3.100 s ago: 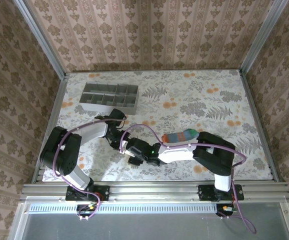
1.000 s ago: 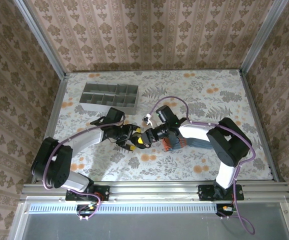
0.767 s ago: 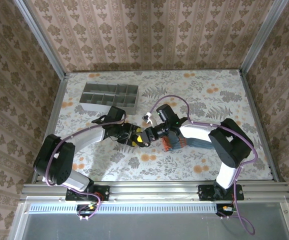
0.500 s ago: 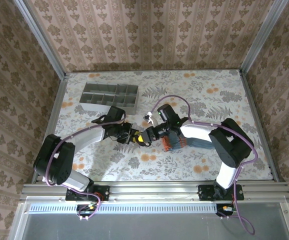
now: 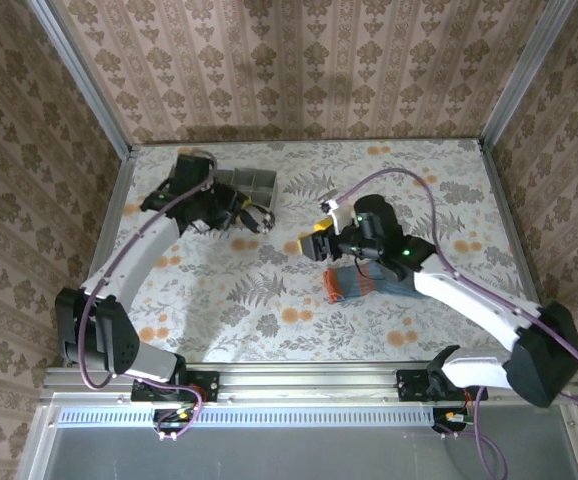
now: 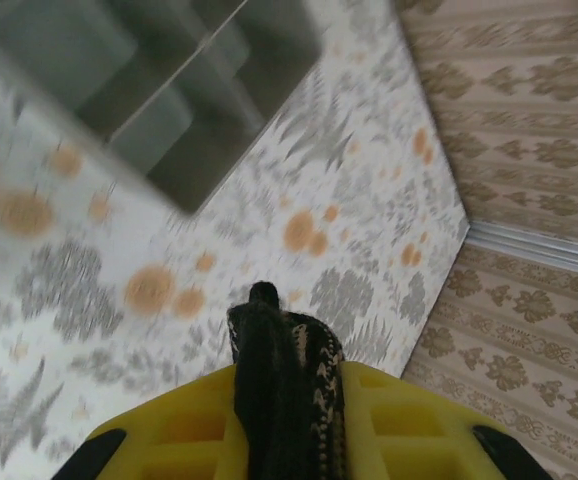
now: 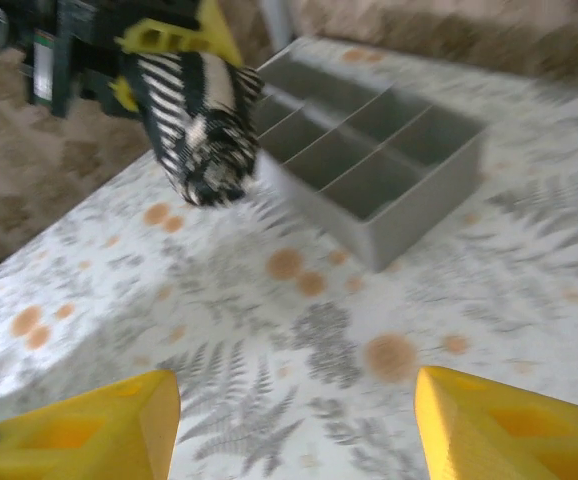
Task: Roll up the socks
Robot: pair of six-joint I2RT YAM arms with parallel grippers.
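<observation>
Two socks, one tray. The black-and-cream striped fabric sock (image 7: 201,118) is a tight roll held off the floral-patterned surface (image 5: 269,300), close to a corner of the grey plastic compartment tray (image 7: 374,165). The left jaws are clamped on it: the wrist view shows the dark roll pinched between both yellow fingers (image 6: 409,425), one end poking out past the tips. The teal-grey striped sock with the orange cuff (image 5: 351,283) lies stretched out on the surface under the right arm, well apart from the tray. The right jaws are spread wide and hold nothing, with bare surface between the yellow fingertips (image 7: 79,430).
</observation>
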